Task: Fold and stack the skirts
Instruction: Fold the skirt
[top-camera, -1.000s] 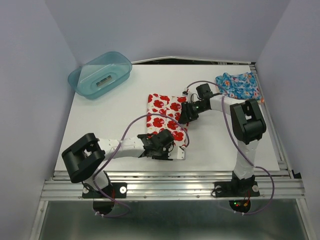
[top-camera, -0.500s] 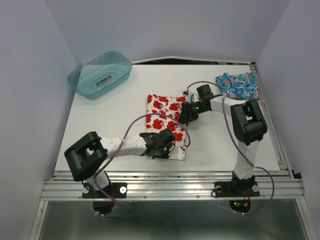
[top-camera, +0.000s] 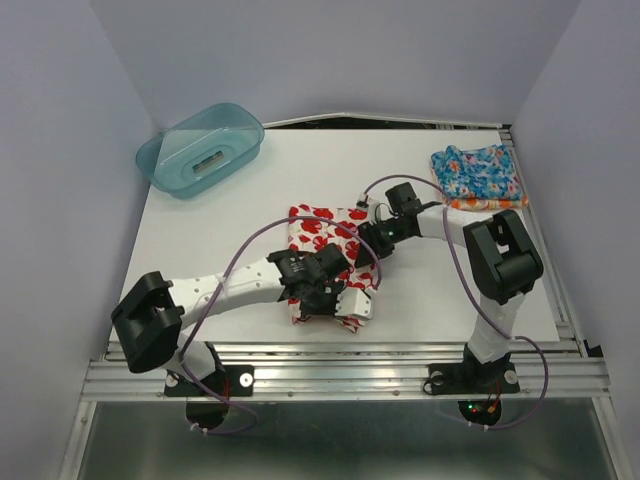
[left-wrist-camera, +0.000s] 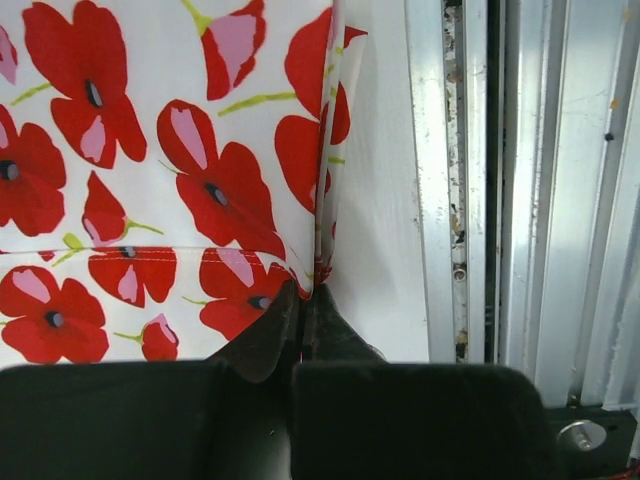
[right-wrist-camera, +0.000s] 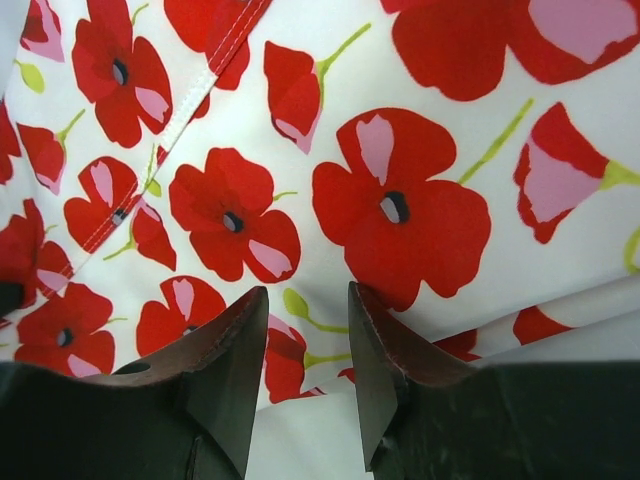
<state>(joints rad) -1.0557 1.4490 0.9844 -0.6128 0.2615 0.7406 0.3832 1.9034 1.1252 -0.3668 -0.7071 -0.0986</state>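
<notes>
**Both grippers on the poppy skirt at mid-table**

You've got the left gripper (left-wrist-camera: 303, 296) clamped down hard. In its wrist view the two dark fingers meet with no gap, and a thin edge of the white skirt with red poppies (top-camera: 318, 220) is pinched between them. That edge stands up from the fingertips in a narrow vertical fold. The rest of the cloth spreads away flat to the left of it, with a stitched hem line running across low down. To the right of the fold you can see bare white table (top-camera: 220, 260), then the metal rail at its edge.

Over to your right gripper (right-wrist-camera: 307, 290). Its jaws stand partly apart at a narrow-to-middling gap, low over the same skirt. Poppy cloth fills the space between the fingers, and a cloth edge runs just under the tips. I can't tell whether the pads actually touch the fabric, and nothing looks squeezed.

From above, the poppy skirt sits at the middle of the table, rumpled and bunched between the two arms. Its far part lies flat, and its near edge is bunched up at the left gripper.

The blue flowered skirt (top-camera: 478, 172) lies well apart at the far right corner. An orange strip (top-camera: 485, 204) peeks out along its near edge. The teal tub (top-camera: 200, 150) sits at the far left corner.
</notes>
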